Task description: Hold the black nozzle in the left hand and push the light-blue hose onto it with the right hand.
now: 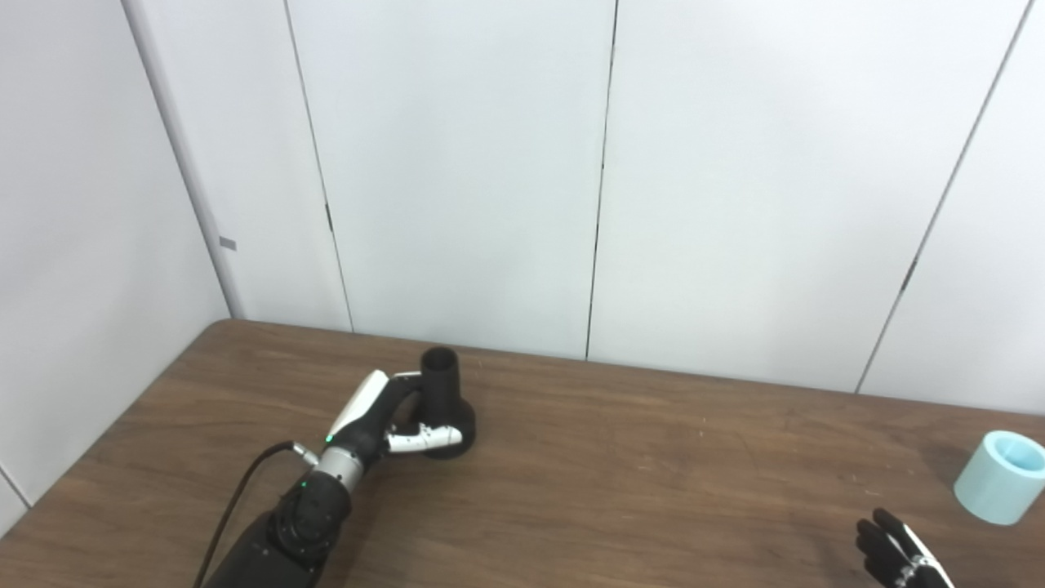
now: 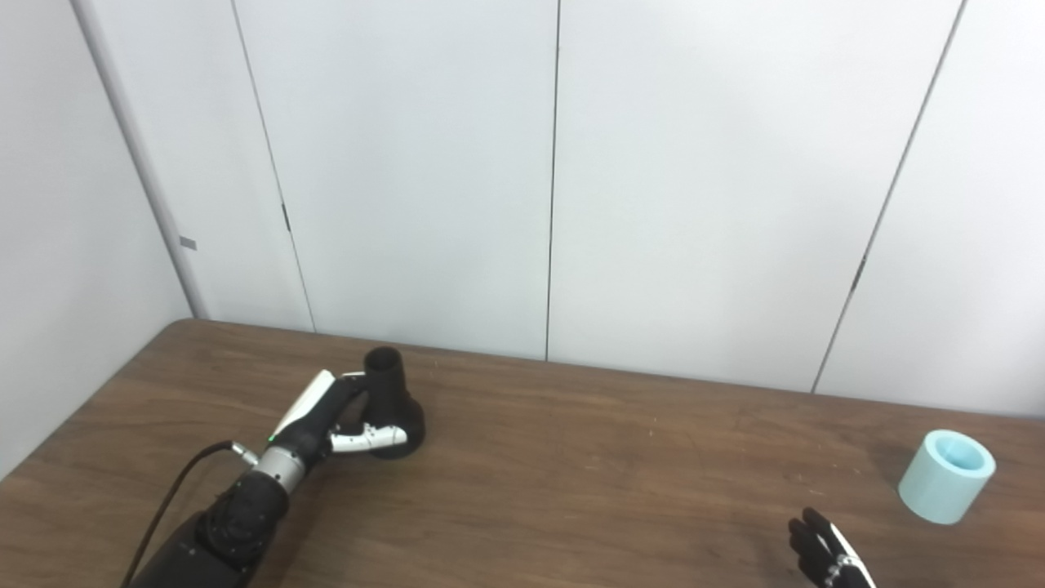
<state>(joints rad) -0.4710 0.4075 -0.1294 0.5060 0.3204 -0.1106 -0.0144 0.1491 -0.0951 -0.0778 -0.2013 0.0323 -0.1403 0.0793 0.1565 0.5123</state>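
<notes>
The black nozzle (image 1: 445,396) stands upright on the brown table (image 1: 637,465), left of the middle, with its narrow open end up and its wide base down. My left hand (image 1: 371,420) is closed around it: the fingers reach behind the neck and the thumb (image 1: 424,439) lies across the front of the base. The light-blue hose (image 1: 1002,478), a short wide tube, stands upright on the table at the far right. My right hand (image 1: 894,555) is at the bottom right corner, below and left of the hose, apart from it, with its fingers spread and holding nothing.
White wall panels (image 1: 457,180) stand right behind the table's back edge and along its left side. A black cable (image 1: 237,498) runs along my left forearm. A wide stretch of bare wood lies between the nozzle and the hose.
</notes>
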